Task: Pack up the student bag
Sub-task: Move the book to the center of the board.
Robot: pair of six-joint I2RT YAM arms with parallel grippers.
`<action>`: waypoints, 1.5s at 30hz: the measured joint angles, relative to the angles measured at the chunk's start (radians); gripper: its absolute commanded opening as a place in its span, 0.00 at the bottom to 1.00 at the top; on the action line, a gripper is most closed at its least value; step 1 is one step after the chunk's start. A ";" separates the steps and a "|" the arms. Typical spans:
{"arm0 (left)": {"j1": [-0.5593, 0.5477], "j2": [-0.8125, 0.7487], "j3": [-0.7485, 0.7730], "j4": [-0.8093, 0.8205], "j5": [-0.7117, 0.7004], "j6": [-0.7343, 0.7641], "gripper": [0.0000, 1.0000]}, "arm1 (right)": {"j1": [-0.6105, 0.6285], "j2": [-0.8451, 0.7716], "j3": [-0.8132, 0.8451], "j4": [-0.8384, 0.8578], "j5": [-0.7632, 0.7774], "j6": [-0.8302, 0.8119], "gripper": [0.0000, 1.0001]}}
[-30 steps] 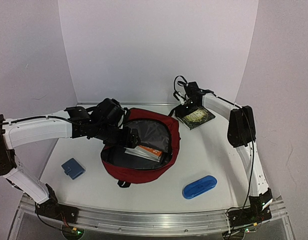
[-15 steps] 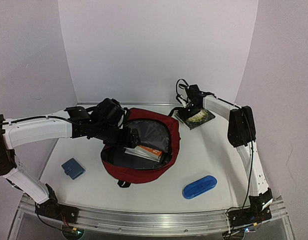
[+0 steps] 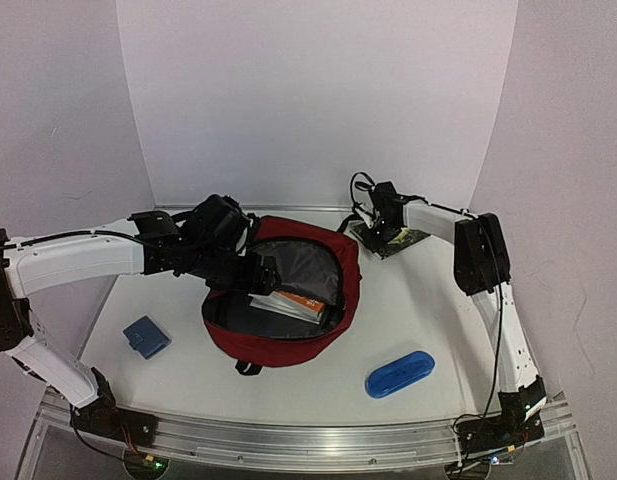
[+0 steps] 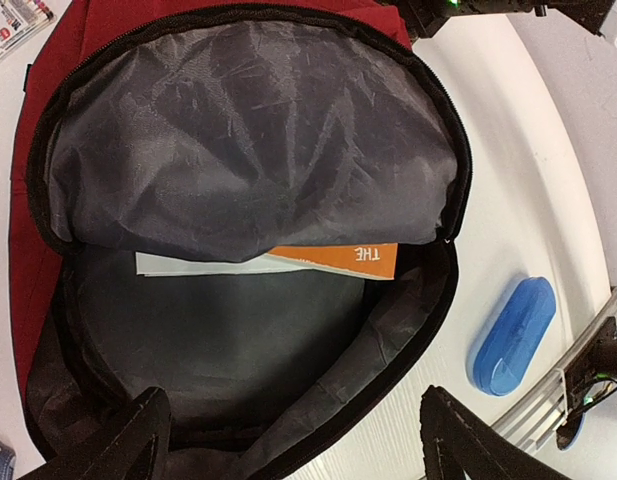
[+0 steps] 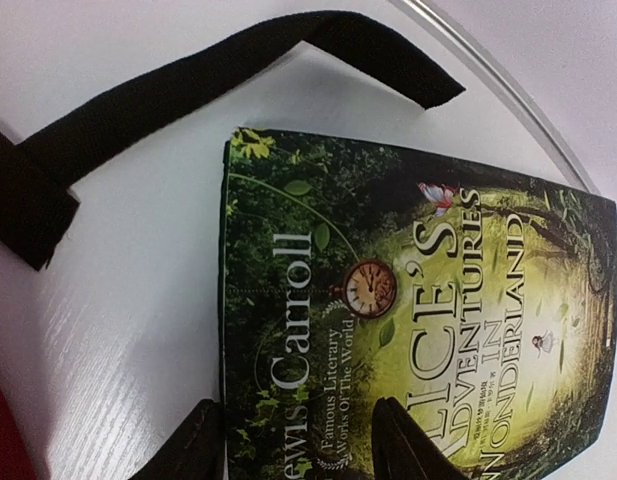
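The student bag (image 3: 288,348), dark red with grey lining, lies unzipped in the middle of the table. An orange and white book (image 3: 303,300) sits inside it. My left gripper (image 3: 253,275) hangs wide open over the bag's left rim and grips nothing. In the left wrist view the bag (image 4: 88,20) fills the frame, with the orange book (image 4: 338,260) half under the lining and the left gripper (image 4: 298,445) at the bottom. A green Alice book (image 3: 396,238) lies flat at the back right. My right gripper (image 5: 298,445) straddles the top edge of this book (image 5: 408,300), jaws part closed, still apart.
A blue oblong case (image 3: 399,373) lies near the front right, also in the left wrist view (image 4: 513,335). A small blue box (image 3: 146,336) sits at the front left. A black bag strap (image 5: 188,90) curls on the table beside the Alice book.
My right gripper has moved down onto the Alice book's top edge and its jaws have narrowed. The left arm and the bag have stayed put.
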 measured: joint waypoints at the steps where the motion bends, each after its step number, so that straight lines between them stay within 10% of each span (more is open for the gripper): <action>1: 0.000 0.000 0.000 0.000 -0.001 0.001 0.86 | 0.000 -0.014 -0.026 0.011 -0.001 -0.004 0.36; 15: 0.000 0.001 0.036 0.000 -0.006 0.056 0.87 | -0.071 -0.402 -0.590 -0.099 -0.189 -0.129 0.29; 22: 0.000 0.000 0.046 0.000 -0.005 0.057 0.88 | -0.070 -0.550 -0.806 -0.328 -0.245 -0.228 0.54; 37: 0.000 0.000 0.091 0.001 -0.013 0.047 0.88 | -0.099 -0.209 0.092 -0.387 -0.304 0.074 0.96; 45: 0.000 -0.039 0.090 0.001 -0.044 0.002 0.88 | -0.105 0.011 0.282 -0.301 -0.192 0.197 0.98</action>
